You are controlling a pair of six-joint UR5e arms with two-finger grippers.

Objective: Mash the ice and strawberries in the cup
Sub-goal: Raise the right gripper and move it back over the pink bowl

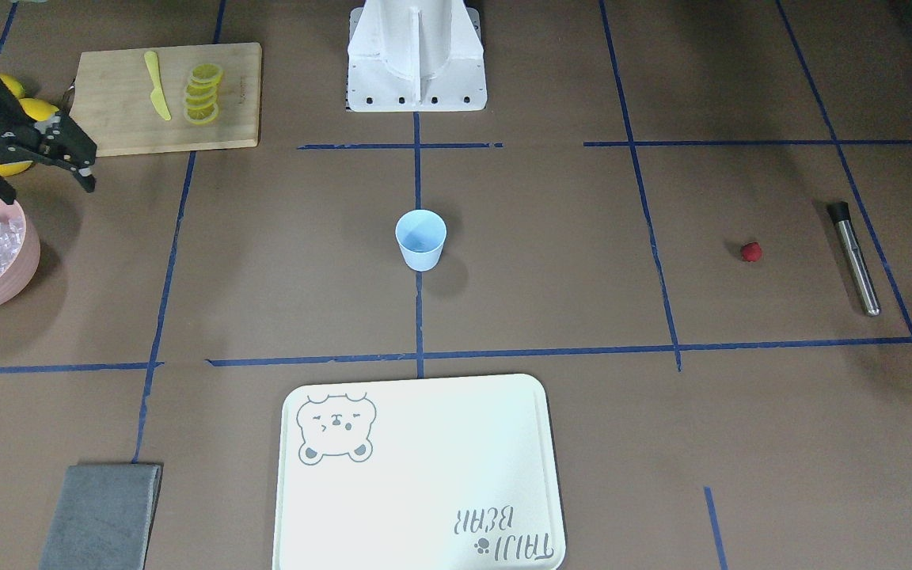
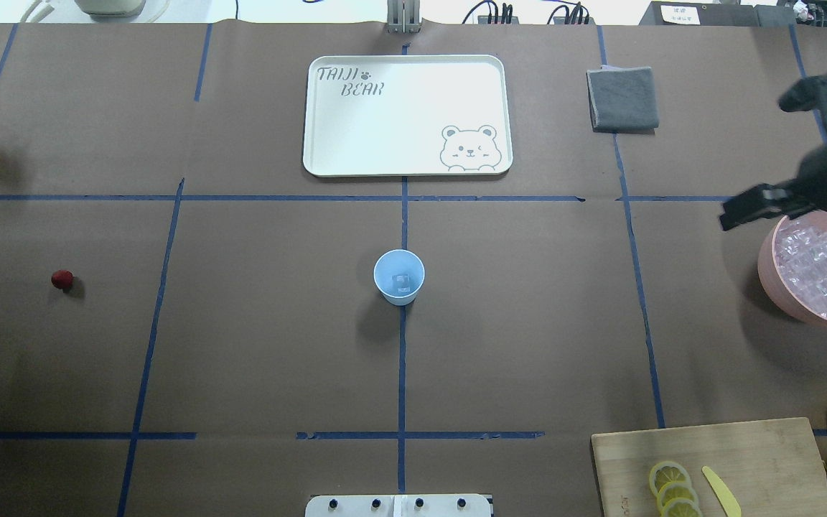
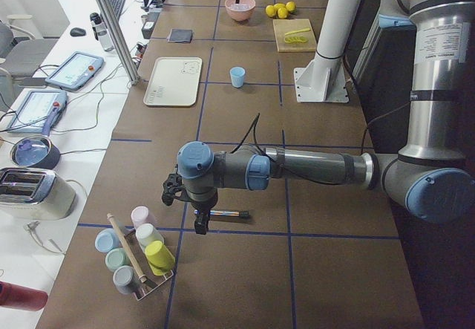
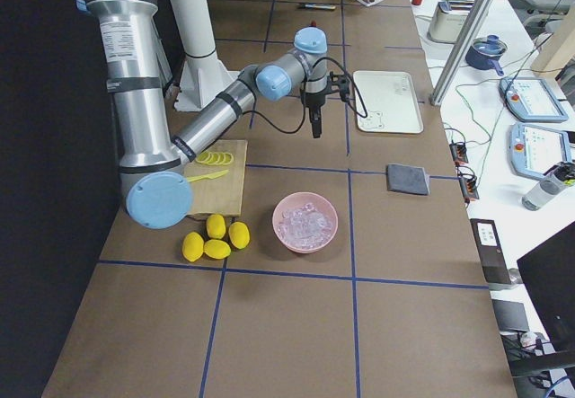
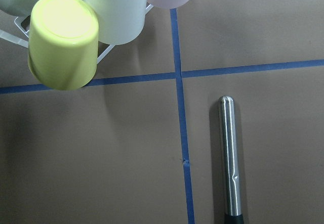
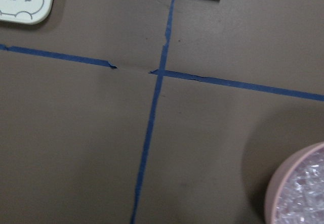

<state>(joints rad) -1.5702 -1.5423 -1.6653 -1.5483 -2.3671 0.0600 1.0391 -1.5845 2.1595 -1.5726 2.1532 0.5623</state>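
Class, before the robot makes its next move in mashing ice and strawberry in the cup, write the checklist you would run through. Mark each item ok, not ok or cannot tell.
1. Cup upright at mid-table: ok.
2. Ice in the cup: ok, one ice cube shows inside.
3. Strawberry in the cup: not ok, it lies on the table, far from the cup.
4. Right claw open and empty, beside the pink bowl: ok.
5. Left claw open: cannot tell, only a side view shows it.
6. Metal rod lying free on the table: ok.
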